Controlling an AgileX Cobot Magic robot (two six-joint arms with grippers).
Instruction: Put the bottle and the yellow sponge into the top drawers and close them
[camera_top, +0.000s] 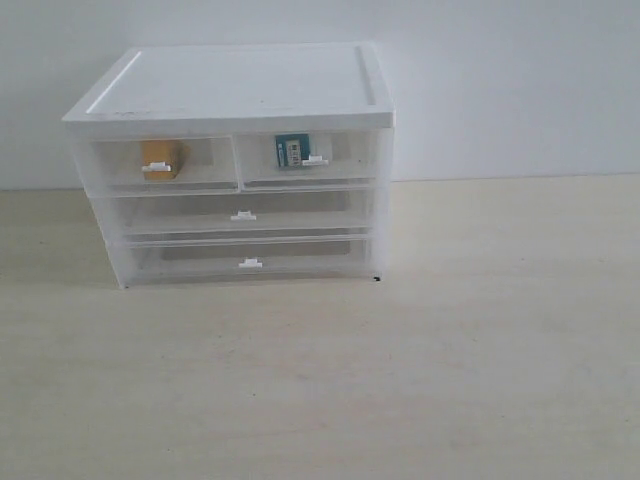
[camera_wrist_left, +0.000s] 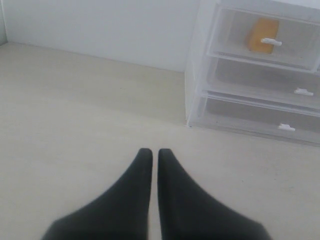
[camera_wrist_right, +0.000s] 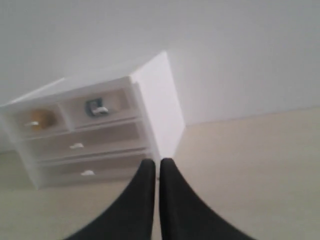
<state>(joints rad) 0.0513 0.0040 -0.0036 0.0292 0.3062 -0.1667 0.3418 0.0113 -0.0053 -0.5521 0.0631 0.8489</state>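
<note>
Two top drawers (camera_top: 205, 166) shut; yellow sponge (camera_top: 160, 158), bottle (camera_top: 291, 152) hazy inside; left fingers (camera_wrist_left: 134, 192), right fingers (camera_wrist_right: 140, 196) pinched together.

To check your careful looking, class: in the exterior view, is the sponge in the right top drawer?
No, the sponge shows through the left top drawer; the right drawer holds the bottle.

Left pincer (camera_wrist_left: 151, 152) closed, empty; right pincer (camera_wrist_right: 154, 162) closed, empty; both held raised.
</note>
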